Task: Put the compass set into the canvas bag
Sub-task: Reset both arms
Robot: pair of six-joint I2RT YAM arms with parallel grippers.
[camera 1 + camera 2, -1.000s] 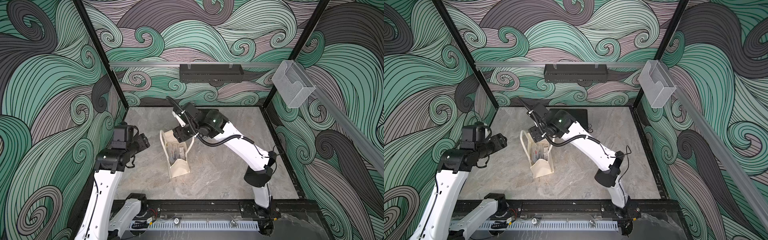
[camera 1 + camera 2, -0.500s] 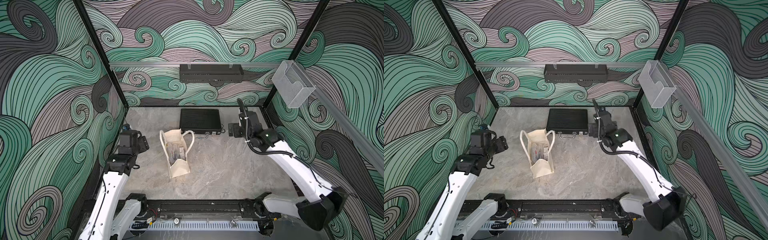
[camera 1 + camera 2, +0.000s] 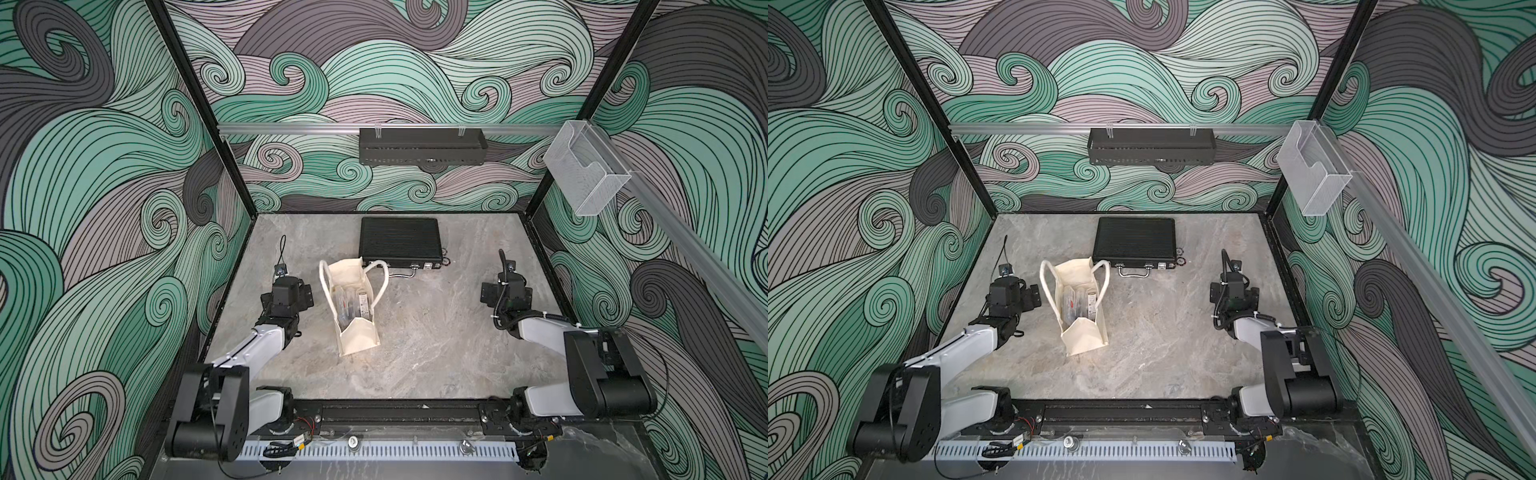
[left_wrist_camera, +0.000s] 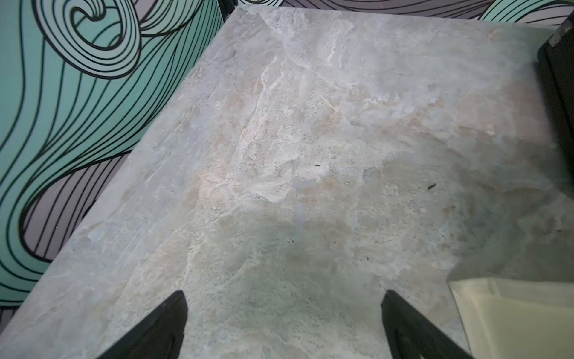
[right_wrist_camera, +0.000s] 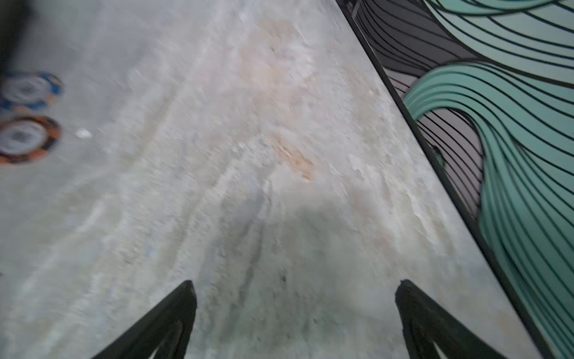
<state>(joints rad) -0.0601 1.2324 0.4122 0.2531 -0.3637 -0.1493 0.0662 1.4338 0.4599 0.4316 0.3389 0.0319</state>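
Observation:
The cream canvas bag [image 3: 359, 336] [image 3: 1086, 338] stands upright with its mouth open, left of the table's middle. Its two loop handles are splayed outward. Inside it lies the compass set [image 3: 353, 301] [image 3: 1077, 301], seen as clear plastic packaging. My left gripper [image 3: 291, 286] [image 3: 1013, 293] hovers just left of the bag, open and empty over bare table [image 4: 283, 295]. A corner of the bag [image 4: 512, 317] shows in the left wrist view. My right gripper [image 3: 505, 291] [image 3: 1233, 291] is far to the right near the wall, open and empty [image 5: 295, 283].
A black ribbed briefcase [image 3: 400, 243] [image 3: 1136, 239] lies flat behind the bag, with two small round discs [image 3: 444, 262] [image 5: 25, 140] by its right front corner. A black rack [image 3: 422, 145] and a clear holder [image 3: 586, 170] hang on the walls.
My right arm drew back from over the bag to the right side of the table. My left arm pulled back and lowered beside the bag. Both grippers opened wider.

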